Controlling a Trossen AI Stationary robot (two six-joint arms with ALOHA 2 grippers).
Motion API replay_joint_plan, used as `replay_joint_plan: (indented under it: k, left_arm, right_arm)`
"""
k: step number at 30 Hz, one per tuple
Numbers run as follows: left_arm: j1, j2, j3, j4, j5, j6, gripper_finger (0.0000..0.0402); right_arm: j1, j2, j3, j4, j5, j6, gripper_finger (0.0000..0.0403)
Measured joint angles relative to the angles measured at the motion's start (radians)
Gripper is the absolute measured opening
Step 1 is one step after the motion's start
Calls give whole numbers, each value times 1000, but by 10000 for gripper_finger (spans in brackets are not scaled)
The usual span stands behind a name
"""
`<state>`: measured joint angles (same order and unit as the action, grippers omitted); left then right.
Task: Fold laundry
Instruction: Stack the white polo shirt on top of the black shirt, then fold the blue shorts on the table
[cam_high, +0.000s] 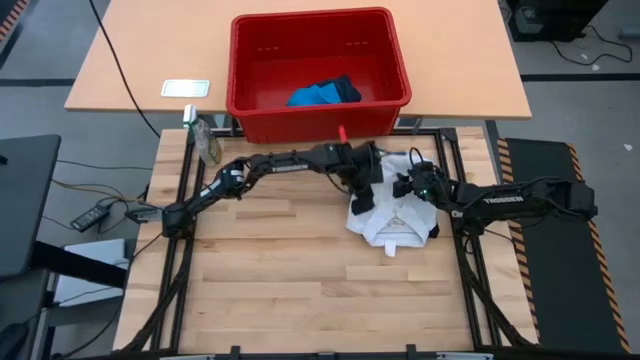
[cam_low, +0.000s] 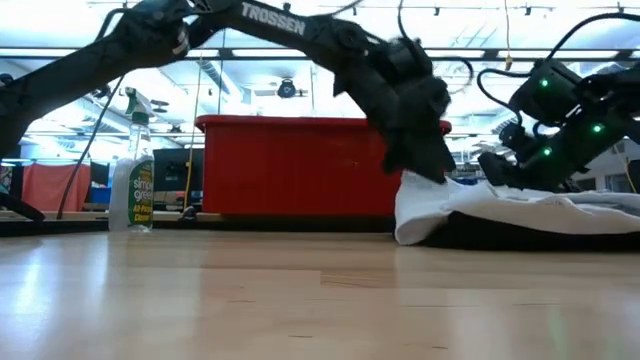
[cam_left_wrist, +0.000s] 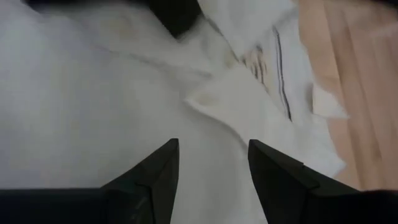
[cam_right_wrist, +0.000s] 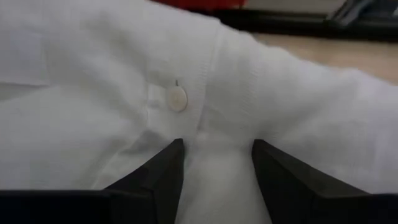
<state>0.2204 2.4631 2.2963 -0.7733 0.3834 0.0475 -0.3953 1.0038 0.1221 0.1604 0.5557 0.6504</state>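
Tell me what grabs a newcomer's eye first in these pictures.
The red basket at the table's far edge stands out, with a bright blue piece inside. In front of it, both arms meet over a folded white garment, the left gripper above it and the right gripper at its cloth.

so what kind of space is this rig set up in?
Looks like a robotics lab or open workshop, not a home. The wooden table sits in a metal frame with cables trailing on the floor, hazard-striped matting lies beside it, and the low view shows glass partitions and ceiling lights behind.
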Motion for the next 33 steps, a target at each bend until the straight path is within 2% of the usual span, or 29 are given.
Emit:
replay_joint_plan:
  k: [7,16,21,23,26,29,33]
  left_arm:
    - [46,-150,0,-116,-57,42,192]
    - [116,-368,1,-170,-273,52,192]
    - [181,-432,1,-179,-415,51,192]
    - [219,-439,1,-189,-428,25,192]
    - [301,-441,1,-247,-399,-104,192]
    - [392,-422,1,-287,-350,-171,192]
    - [481,-386,0,-330,-348,-171,192]
  right_arm:
    - [29,-44,33,23,-98,86,195]
    - [64,-180,188,59,-272,1,197]
    - [67,-186,234,214,-447,12,197]
    - [67,-186,239,293,-498,-8,197]
    - [66,-186,272,329,-531,-8,197]
    - [64,-163,339,291,-529,-11,195]
    - [44,-79,474,176,-509,-89,194]
